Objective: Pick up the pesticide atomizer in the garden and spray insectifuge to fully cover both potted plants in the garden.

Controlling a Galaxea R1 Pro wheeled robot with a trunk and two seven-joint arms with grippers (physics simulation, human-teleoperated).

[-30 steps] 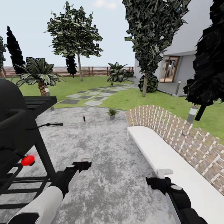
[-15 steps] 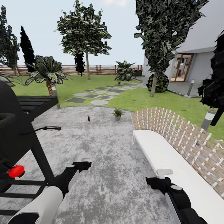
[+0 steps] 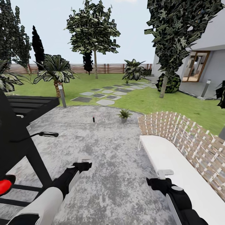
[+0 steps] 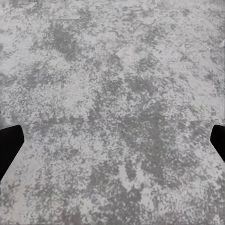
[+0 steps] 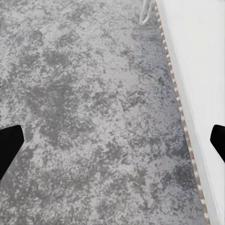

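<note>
Both arms carried low and empty on the way across the patio.

The left gripper [image 3: 83,162] and right gripper [image 3: 163,173] hang wide open over bare paving [image 3: 103,150], likely readied for a pickup; the spray bottle [image 3: 93,119] stands far ahead of both, one potted plant [image 3: 124,114] just beside it, toward the right gripper's side.
</note>
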